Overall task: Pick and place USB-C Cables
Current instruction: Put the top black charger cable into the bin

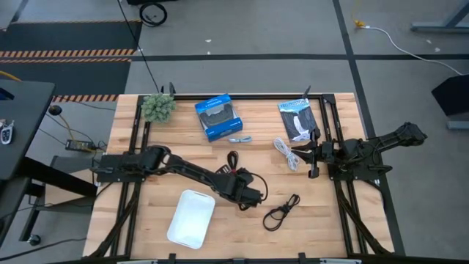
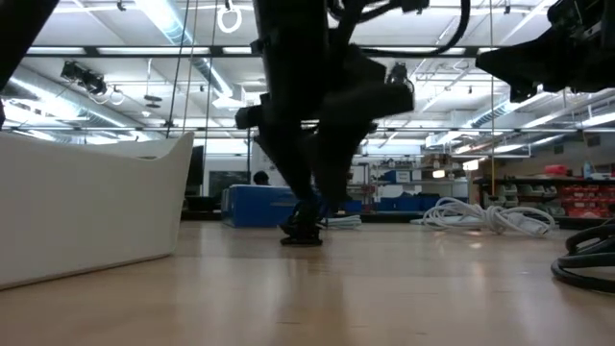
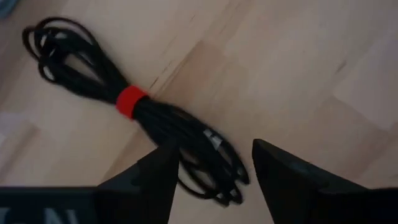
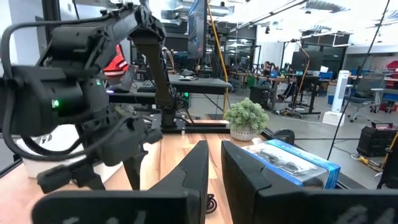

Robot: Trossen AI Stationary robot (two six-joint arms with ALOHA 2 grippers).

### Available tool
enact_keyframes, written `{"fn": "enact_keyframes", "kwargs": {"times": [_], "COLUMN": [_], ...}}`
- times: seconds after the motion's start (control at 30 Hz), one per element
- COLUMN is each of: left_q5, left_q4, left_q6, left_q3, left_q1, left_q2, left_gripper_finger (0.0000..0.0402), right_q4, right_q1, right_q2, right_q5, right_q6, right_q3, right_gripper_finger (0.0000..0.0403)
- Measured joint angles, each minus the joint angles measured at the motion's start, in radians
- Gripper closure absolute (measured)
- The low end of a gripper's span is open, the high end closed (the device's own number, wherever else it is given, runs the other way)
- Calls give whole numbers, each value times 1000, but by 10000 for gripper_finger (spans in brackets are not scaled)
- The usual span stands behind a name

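Fingers of the left gripper stood wide apart, poised over the near end of the black cable with the red band, which lay on the tabletop near centre. Nothing held yet. From the cable, the white tray sat at about 7 o'clock in the high view, the second black cable at 4 o'clock, the white cable at 2 o'clock. The pale grey cable lay at 12 o'clock beside the blue box. My judgement: centre the bundle between the fingers, descend fully, close across all strands near the band. Right gripper waited at 3 o'clock, fingers narrow, empty.
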Motion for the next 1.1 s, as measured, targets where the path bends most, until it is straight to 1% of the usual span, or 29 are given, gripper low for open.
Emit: {"fn": "enact_keyframes", "kwargs": {"times": [0.2, 0.37, 0.53, 0.73, 0.87, 0.93, 1.03, 1.1], "left_q5": [22, 26, 27, 35, 49, 63, 65, 56], "left_q4": [-29, -69, -105, -134, -154, -214, -315, -390], "left_q6": [-1, -1, 0, 2, 2, 4, 4, 4], "left_q3": [0, -1, -1, -1, 0, 35, 137, 235], "left_q1": [1, 1, 1, 1, 1, 1, 1, -4], "left_q2": [16, 16, 16, 16, 7, 4, -1, -2], "left_gripper_finger": [215, 249, 300, 382, 381, 378, 382, 385], "right_q4": [0, 2, 0, 0, 0, 0, 0, 0], "right_q1": [0, 0, 0, 0, 0, 0, 0, 0], "right_q2": [3, 4, 4, 4, 4, 4, 4, 4], "right_q5": [0, 0, 0, 0, 0, 0, 0, 0], "right_q6": [0, 0, 0, 0, 0, 0, 0, 0], "right_q3": [0, 0, 0, 0, 0, 0, 0, 0], "right_gripper_finger": [353, 353, 353, 353, 353, 353, 353, 353]}}
